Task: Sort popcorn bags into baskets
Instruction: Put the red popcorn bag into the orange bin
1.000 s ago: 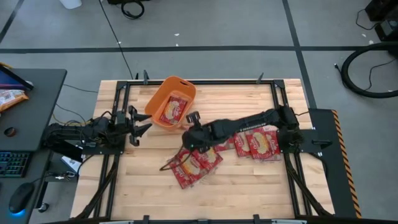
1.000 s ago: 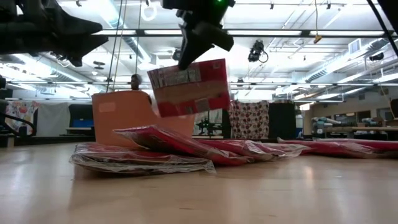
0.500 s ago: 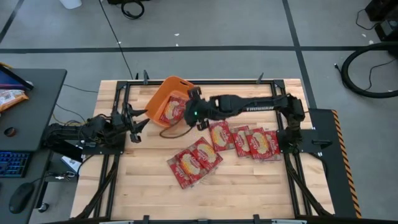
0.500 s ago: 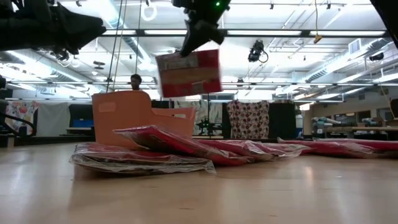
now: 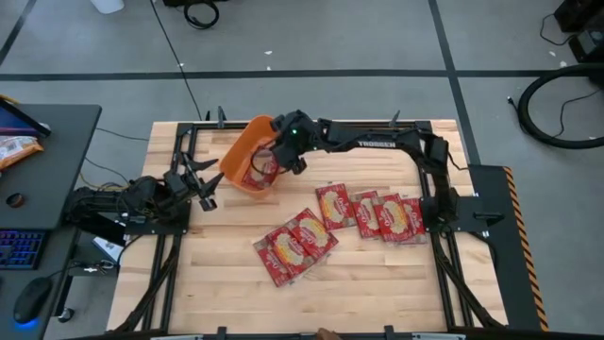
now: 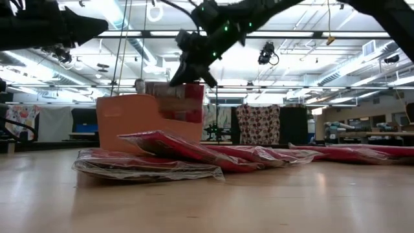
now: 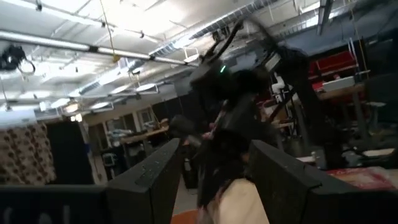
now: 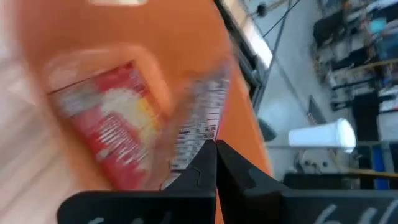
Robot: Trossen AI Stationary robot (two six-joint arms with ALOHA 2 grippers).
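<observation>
Since the earlier frame the right gripper (image 5: pixel 286 149) has swung from the worktop's middle to over the orange basket (image 5: pixel 242 153) at the far edge, its jaws pinching a popcorn bag (image 6: pixel 182 101) that now hangs down into the tub — another bag (image 8: pixel 109 127) lies flat inside. The left gripper (image 5: pixel 203 179), fingers spread, waits near the left edge, just beside the basket. The remaining popcorn bags (image 5: pixel 363 212) lie mid-table toward the right edge — the near edge is bare wood.
</observation>
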